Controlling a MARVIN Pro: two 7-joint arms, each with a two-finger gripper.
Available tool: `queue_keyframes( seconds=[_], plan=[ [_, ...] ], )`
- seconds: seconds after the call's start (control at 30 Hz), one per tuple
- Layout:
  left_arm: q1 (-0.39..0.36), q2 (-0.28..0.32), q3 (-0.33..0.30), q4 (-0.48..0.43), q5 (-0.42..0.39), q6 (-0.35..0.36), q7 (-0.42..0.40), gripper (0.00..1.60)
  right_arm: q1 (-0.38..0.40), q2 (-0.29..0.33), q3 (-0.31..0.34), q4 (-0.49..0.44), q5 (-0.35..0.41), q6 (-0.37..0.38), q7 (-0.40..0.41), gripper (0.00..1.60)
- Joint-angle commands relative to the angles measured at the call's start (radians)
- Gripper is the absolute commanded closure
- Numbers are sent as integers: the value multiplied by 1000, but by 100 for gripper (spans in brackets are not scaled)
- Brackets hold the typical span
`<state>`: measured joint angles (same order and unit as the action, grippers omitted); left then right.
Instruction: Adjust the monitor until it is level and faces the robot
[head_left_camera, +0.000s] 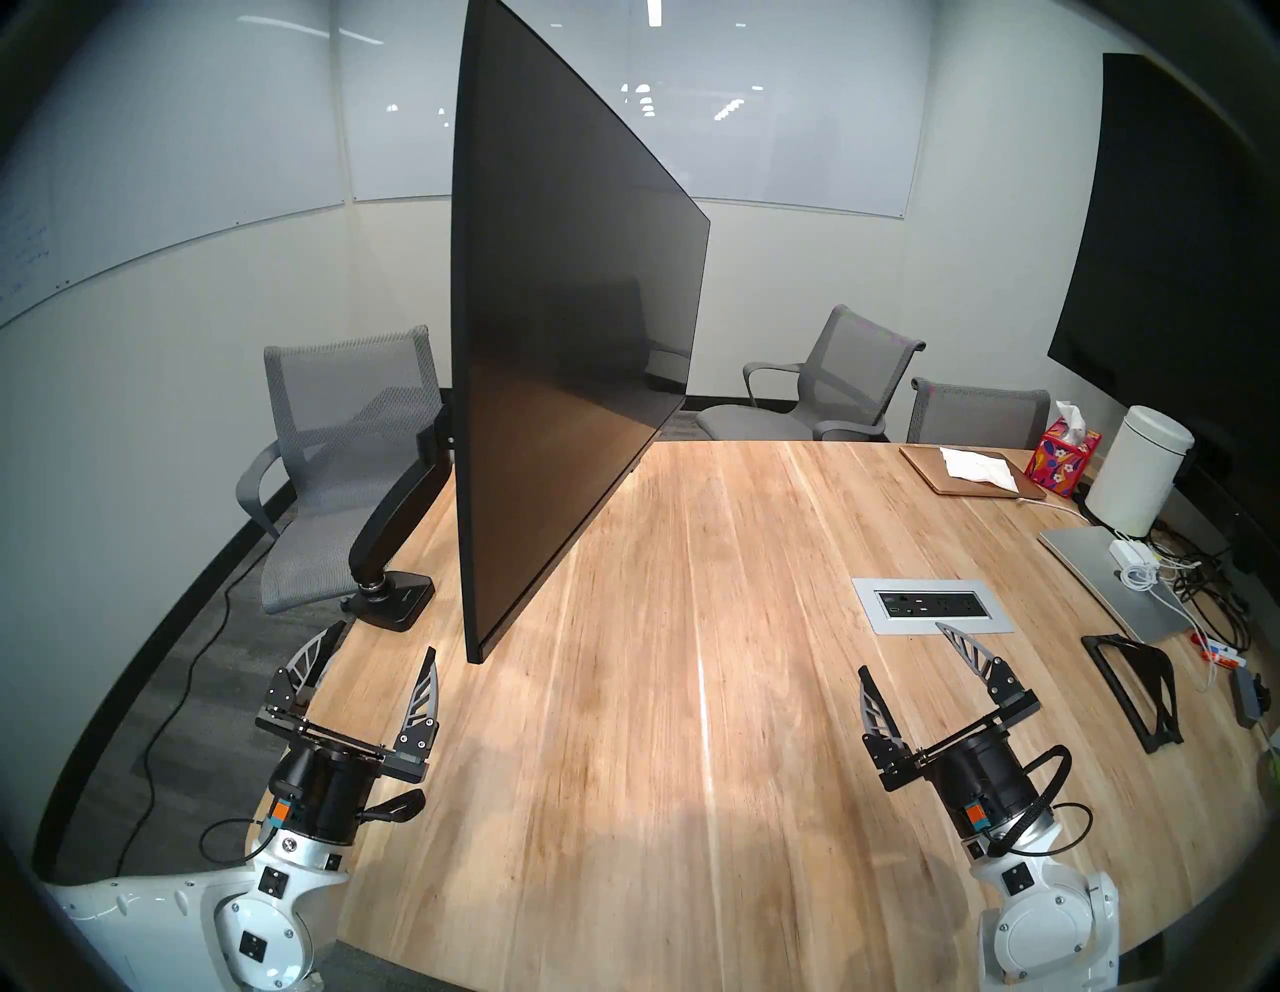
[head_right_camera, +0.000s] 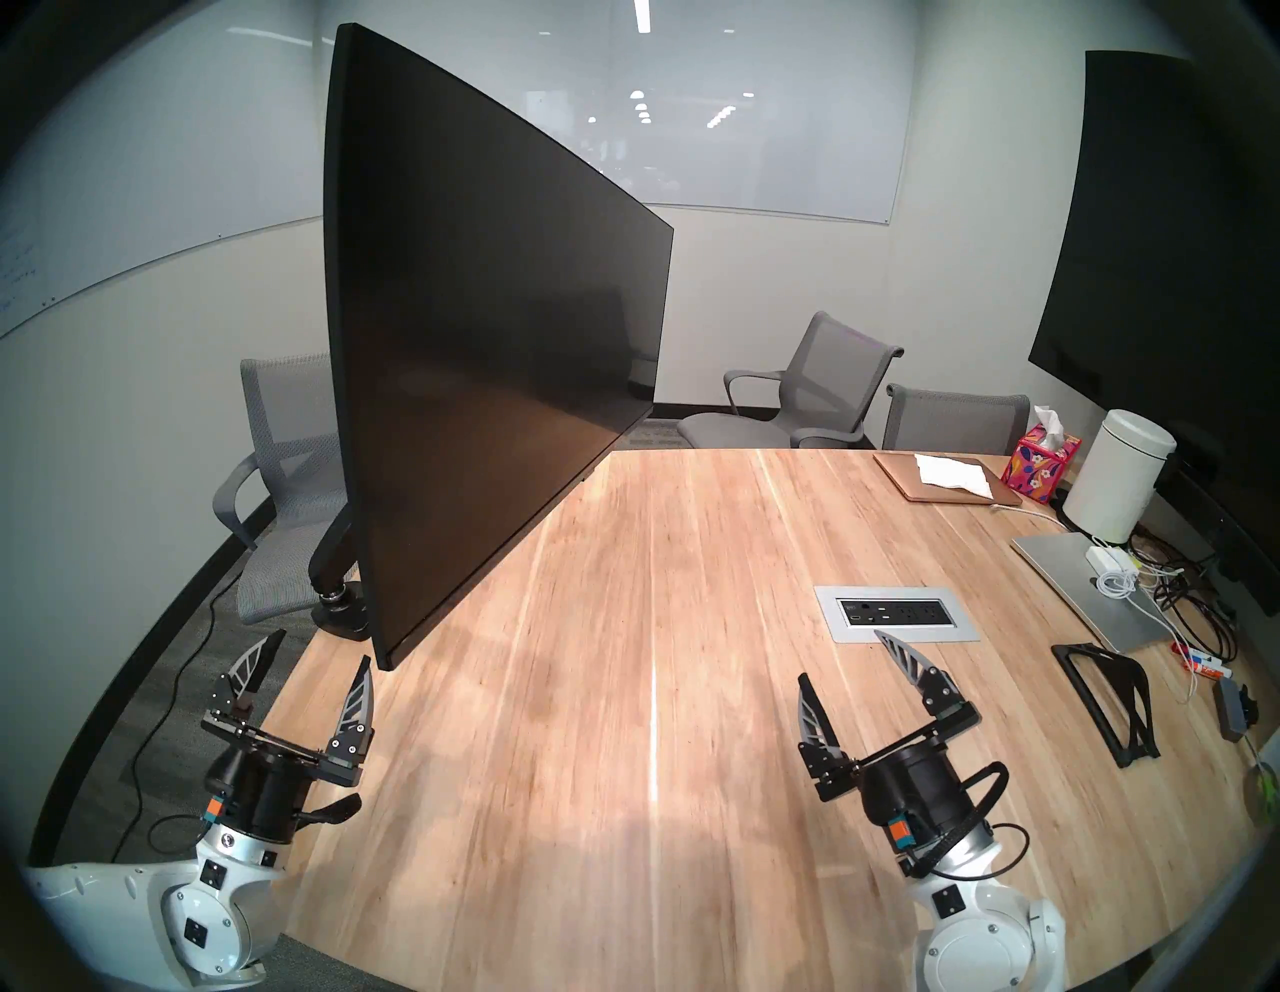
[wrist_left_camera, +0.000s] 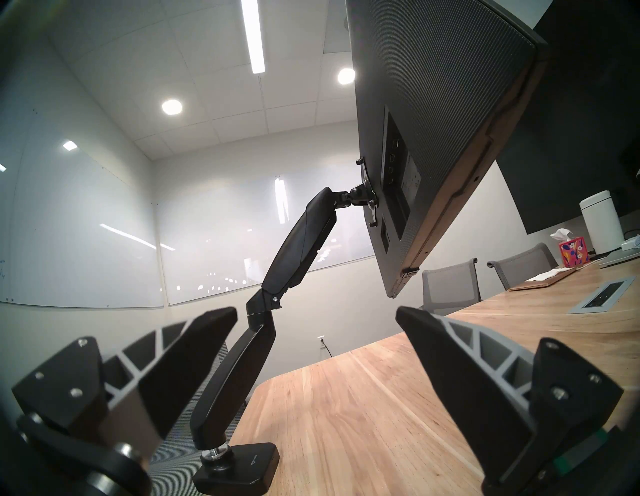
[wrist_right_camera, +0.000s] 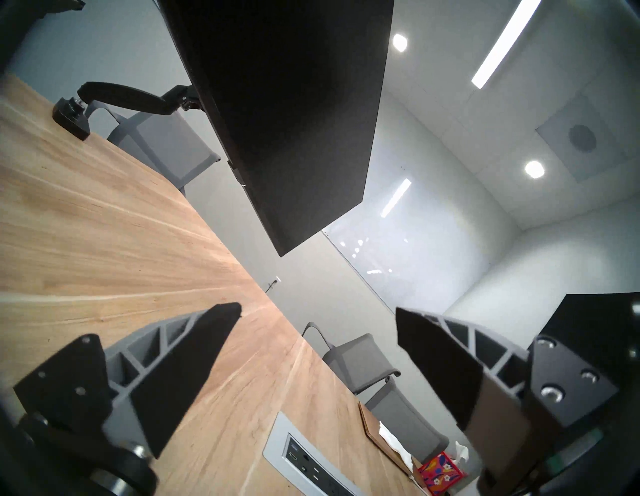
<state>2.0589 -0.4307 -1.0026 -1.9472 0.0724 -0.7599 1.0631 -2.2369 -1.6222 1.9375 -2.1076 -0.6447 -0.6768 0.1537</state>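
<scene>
The monitor (head_left_camera: 568, 332) hangs on its black arm (head_left_camera: 398, 512) above the wooden table (head_left_camera: 692, 693), turned nearly edge-on to the robot and tilted, so its screen faces toward the right side of the room. Its near lower corner hangs just ahead of the left gripper (head_left_camera: 377, 658), slightly to the inner side of that gripper's right finger, and clear of it: no contact shows in either head view. The clamp base (head_left_camera: 395, 599) of the arm sits on the table edge just ahead of the left gripper's spread fingers, also apart from them. In the left wrist view the arm rises between the two fingers (wrist_left_camera: 194, 367) and the back of the monitor (wrist_left_camera: 433, 138) looms above and ahead of the right one.

The left gripper's jaws stand wide apart with nothing between them and nothing touched.

The right gripper (head_left_camera: 914, 658) is well away from the monitor, which lies ahead of it and far off to its left. Its jaws too are spread wide and hold nothing; they hover over bare table, with a grey socket panel (head_left_camera: 931, 604) set in the tabletop just ahead of them. In the right wrist view the dark screen (wrist_right_camera: 294, 114) fills the upper middle, well above and beyond the open fingers (wrist_right_camera: 180, 377).
</scene>
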Motion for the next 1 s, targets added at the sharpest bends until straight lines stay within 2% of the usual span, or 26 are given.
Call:
queue_keyframes(
  seconds=[0.0, 0.17, 0.23, 0.97],
  plan=[
    [-2, 1, -2, -8, 0, -2, 0, 0, 28, -16, 6, -15, -8, -9, -35, 0],
    [-2, 1, -2, -8, 0, -2, 0, 0, 24, -14, 11, -23, 5, -6, -27, 0],
    [-2, 1, -2, -8, 0, -2, 0, 0, 21, -1, 8, -22, 46, -6, -8, 0],
    [-2, 1, -2, -8, 0, -2, 0, 0, 22, -13, 14, -32, 54, 9, 15, 0]
  ],
)
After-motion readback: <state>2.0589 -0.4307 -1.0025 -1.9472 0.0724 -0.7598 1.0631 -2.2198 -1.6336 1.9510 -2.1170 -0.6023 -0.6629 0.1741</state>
